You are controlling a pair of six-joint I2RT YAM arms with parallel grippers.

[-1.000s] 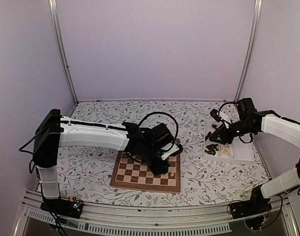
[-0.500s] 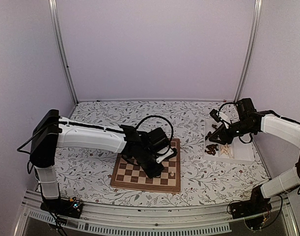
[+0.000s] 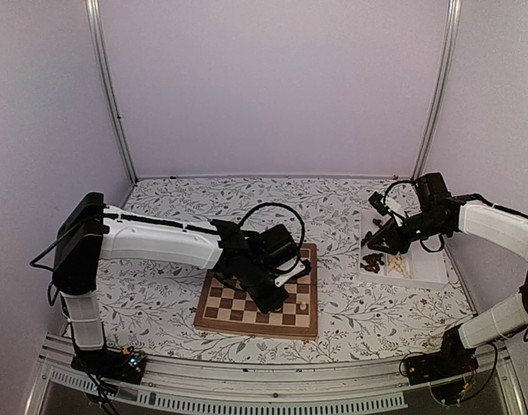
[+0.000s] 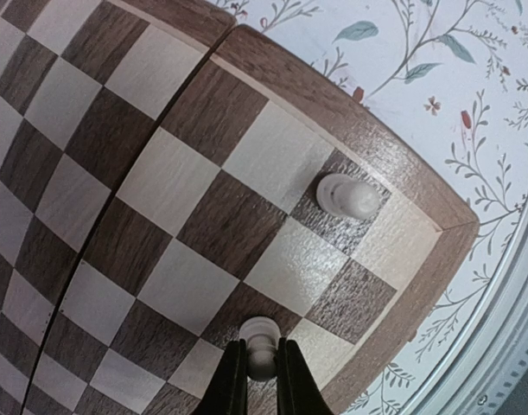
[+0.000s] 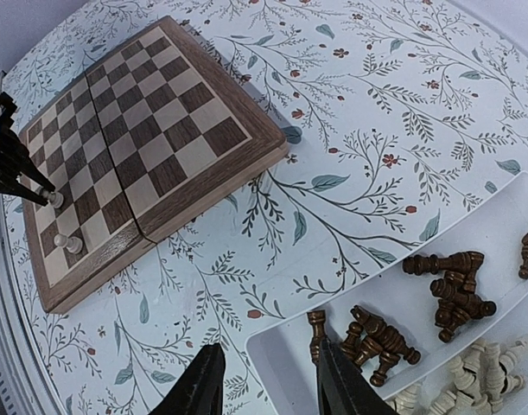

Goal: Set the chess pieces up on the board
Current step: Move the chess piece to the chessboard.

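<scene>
Right wrist, white tray [image 5: 285, 367], dark chessmen [image 5: 449, 294] heaped; cream chessmen [image 5: 475, 372] alongside

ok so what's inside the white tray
Dark brown chess pieces lie heaped, pale ones beside them. One finger of the right tool covers a near part of the tray, and the frame cuts off the rest.

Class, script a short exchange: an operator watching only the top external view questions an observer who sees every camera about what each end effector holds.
Operator: What is held on the left? The arm hides it.
Observer: In the left wrist view the left end effector is shut on a pale pawn by a corner of the board.
Operator: And on the right?
Observer: The right end effector is open and empty, hanging over a corner of the white tray, near the dark pieces.
</scene>
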